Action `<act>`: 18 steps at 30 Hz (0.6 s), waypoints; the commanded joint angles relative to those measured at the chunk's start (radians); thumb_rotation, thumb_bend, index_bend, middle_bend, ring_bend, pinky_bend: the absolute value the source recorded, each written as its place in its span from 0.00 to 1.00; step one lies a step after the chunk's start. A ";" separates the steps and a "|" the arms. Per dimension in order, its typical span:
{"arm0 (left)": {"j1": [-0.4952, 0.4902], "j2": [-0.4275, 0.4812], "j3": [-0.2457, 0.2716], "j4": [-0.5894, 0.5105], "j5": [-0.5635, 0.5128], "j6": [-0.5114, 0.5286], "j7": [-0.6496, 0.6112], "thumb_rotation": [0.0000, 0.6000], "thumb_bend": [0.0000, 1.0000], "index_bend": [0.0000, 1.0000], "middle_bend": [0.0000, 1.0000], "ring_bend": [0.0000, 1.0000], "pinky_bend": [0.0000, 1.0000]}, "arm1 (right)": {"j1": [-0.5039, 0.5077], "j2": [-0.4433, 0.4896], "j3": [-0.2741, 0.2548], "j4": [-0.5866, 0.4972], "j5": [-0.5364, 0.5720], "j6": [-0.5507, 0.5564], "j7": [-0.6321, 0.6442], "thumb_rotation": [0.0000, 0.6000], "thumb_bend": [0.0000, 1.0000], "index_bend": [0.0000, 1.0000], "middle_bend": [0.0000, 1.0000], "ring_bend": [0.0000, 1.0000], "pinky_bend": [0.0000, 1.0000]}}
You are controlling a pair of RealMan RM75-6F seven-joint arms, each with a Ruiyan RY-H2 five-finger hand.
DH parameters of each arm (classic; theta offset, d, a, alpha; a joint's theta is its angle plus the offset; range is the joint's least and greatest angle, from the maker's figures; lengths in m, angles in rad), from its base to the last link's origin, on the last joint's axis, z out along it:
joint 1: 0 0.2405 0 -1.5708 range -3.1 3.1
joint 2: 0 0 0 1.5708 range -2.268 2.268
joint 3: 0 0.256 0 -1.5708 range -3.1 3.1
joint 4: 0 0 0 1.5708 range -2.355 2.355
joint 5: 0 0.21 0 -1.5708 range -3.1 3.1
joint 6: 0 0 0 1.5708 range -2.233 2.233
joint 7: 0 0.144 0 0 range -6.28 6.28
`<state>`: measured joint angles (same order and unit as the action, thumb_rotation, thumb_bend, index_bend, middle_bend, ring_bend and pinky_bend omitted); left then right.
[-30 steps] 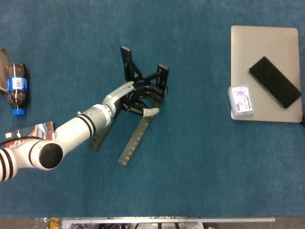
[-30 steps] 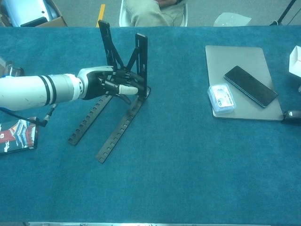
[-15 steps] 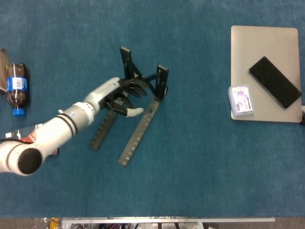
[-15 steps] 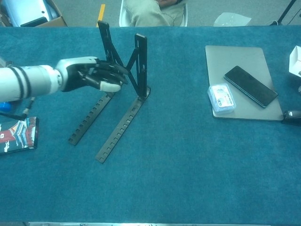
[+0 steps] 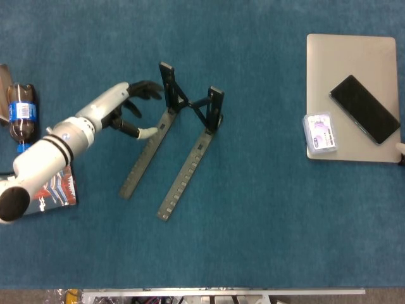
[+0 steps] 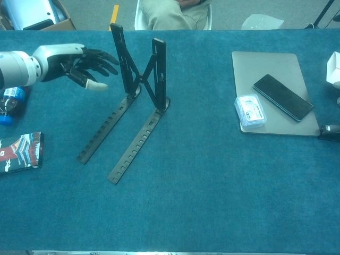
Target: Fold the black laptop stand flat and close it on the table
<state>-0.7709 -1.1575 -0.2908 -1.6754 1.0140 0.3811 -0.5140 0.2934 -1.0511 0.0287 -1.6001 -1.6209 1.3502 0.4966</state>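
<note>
The black laptop stand [image 5: 183, 136] [image 6: 135, 106] stands on the blue table with two slotted rails lying flat and two uprights raised at the far end, joined by a crossed brace. My left hand [image 5: 130, 107] [image 6: 85, 64] hovers just left of the uprights, fingers spread, holding nothing and clear of the stand. A fingertip of my right hand just shows at the right edge of the head view.
A cola bottle [image 5: 22, 117] [image 6: 8, 101] lies at the far left, with a printed packet [image 5: 54, 187] [image 6: 21, 151] nearer the front. At the right a closed grey laptop [image 5: 351, 57] [image 6: 271, 66] carries a black phone [image 5: 365, 109] and a small clear box [image 5: 319, 134].
My left hand has let go of the stand's brace and drawn back to the left, opening its fingers. The stand's rails have not moved and its uprights remain raised.
</note>
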 commanded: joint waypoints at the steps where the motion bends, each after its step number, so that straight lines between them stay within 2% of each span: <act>1: -0.015 -0.016 -0.019 0.024 0.016 -0.022 -0.018 1.00 0.25 0.13 0.17 0.12 0.27 | -0.001 0.001 -0.001 -0.005 0.001 -0.001 -0.006 1.00 0.09 0.08 0.15 0.14 0.22; 4: -0.024 -0.039 -0.035 0.045 0.028 -0.031 -0.034 1.00 0.25 0.10 0.13 0.07 0.24 | -0.001 0.003 -0.001 -0.010 0.002 -0.001 -0.011 1.00 0.09 0.08 0.15 0.14 0.22; 9: -0.044 -0.081 -0.054 0.085 0.050 -0.044 -0.049 1.00 0.25 0.10 0.12 0.06 0.21 | -0.002 0.005 0.000 -0.016 0.006 -0.003 -0.017 1.00 0.09 0.08 0.15 0.14 0.22; 18: -0.079 -0.096 -0.027 0.148 0.050 -0.065 -0.018 1.00 0.25 0.10 0.12 0.05 0.20 | -0.004 0.002 0.000 -0.011 0.015 -0.009 -0.019 1.00 0.09 0.08 0.15 0.14 0.22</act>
<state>-0.8475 -1.2547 -0.3213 -1.5306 1.0657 0.3149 -0.5351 0.2895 -1.0487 0.0284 -1.6110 -1.6055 1.3411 0.4778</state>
